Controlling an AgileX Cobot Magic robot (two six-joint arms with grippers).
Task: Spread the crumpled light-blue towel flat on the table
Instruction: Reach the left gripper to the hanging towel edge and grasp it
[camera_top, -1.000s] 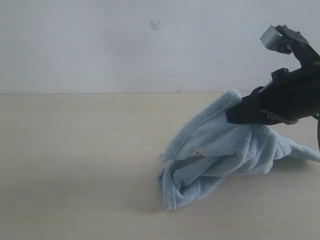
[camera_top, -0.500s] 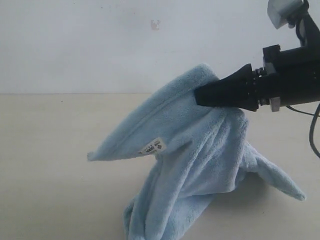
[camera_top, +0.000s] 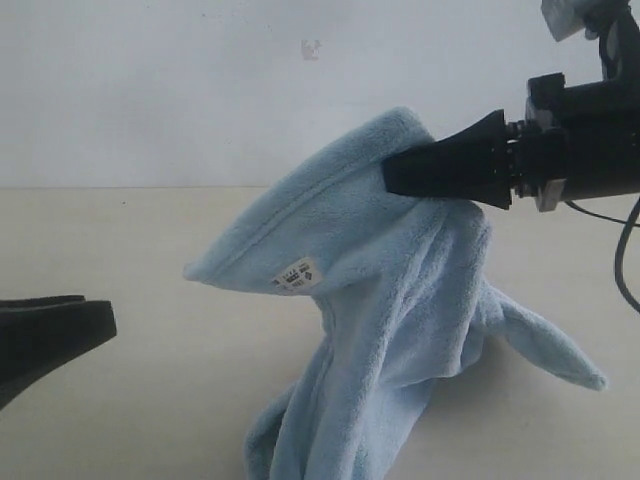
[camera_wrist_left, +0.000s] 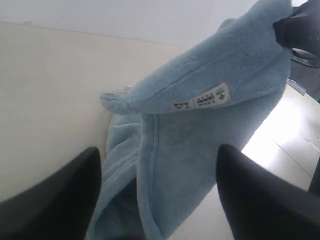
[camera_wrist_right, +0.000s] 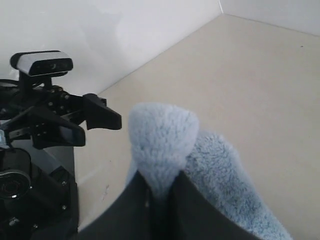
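Pale counter (camera_top: 150, 400), white wall behind. Left hand (camera_wrist_left: 157, 167): low at the left, jaws wide apart, empty, clear of the cloth. Towel (camera_top: 380, 260): lifted at centre, lower folds on the counter. Its hemmed edge slopes from the free corner by the label (camera_top: 296, 274) up to the right hand (camera_top: 400, 172), clamped shut on the top fold. Judgement: the free corner points at the left hand, the nearer one.

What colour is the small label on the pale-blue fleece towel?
Small label: white with dark print; left wrist view.
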